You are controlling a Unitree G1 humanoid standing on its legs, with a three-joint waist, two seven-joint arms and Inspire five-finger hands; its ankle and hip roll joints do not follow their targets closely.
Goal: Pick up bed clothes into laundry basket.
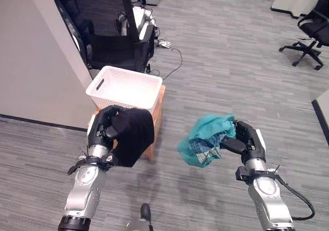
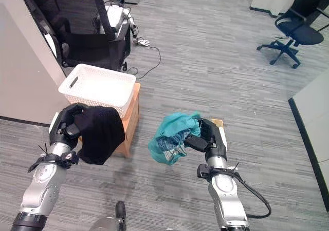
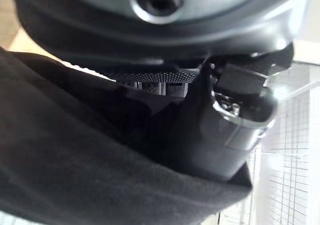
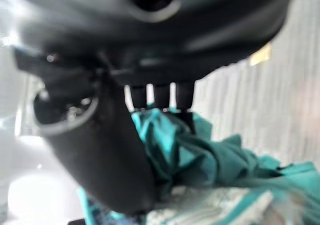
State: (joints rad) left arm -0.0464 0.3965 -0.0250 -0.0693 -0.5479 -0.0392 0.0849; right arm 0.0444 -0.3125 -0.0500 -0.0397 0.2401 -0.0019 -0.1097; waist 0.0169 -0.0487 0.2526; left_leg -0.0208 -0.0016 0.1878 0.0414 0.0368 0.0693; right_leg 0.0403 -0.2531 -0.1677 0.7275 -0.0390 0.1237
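Both hands are loaded: left hand (image 1: 105, 131) bunching the black cloth (image 1: 132, 134) beside the basket (image 1: 125, 89), right hand (image 1: 245, 141) pinching the teal cloth (image 1: 205, 138) mid-air; soft, light, droopy, best gripped in a bunch.

Light: even, bright indoor light from overhead
Shadows: soft, faint ones on the floor (image 1: 221, 61)
Wrist views: close-up stuff pretty blurry, some glare off the white background
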